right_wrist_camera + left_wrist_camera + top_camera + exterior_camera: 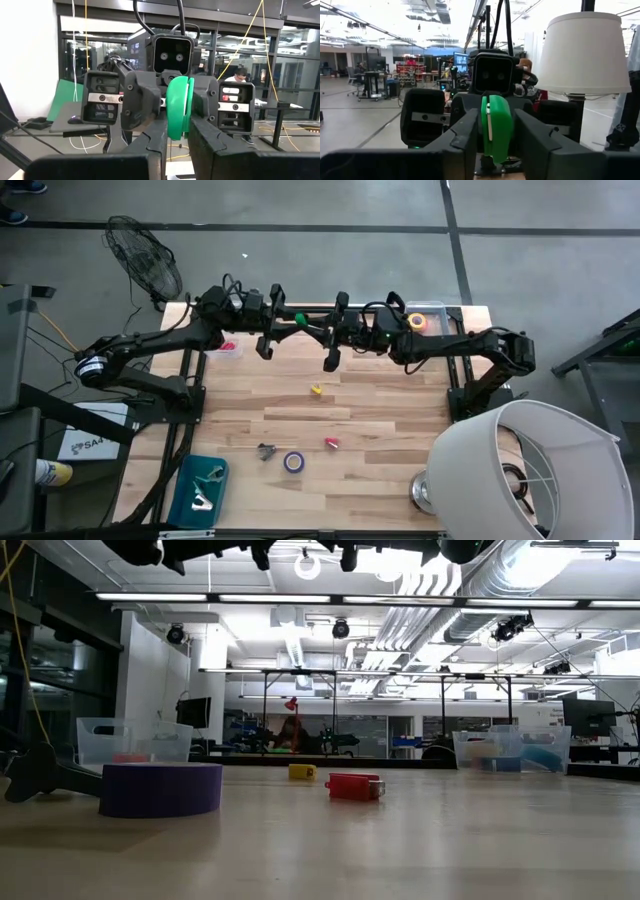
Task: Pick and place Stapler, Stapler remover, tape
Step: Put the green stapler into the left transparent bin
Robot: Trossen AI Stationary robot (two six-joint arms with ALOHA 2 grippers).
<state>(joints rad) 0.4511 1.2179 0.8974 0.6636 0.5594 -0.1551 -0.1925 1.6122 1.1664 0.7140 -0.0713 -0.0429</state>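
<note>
Above the table (pixel 380 430), far back from the purple tape (pixel 293 462), the left gripper (pixel 495 132) and right gripper (pixel 176 122) meet nose to nose. Both appear clenched on one green piece (pixel 300 319), which is seen edge-on, so it may be tape or a stapler. If both release or pull at once, it could drop or twist loose. The small red block (pixel 331 443) lies a little way right of the purple tape.

Left gripper (pixel 495 131) pinches green item (pixel 496 127) (w/ right gripper (pixel 492 95) opposite).

White sheet (pixel 88 443) beside the table's left edge, letters possibly "SA", rest unreadable
</note>
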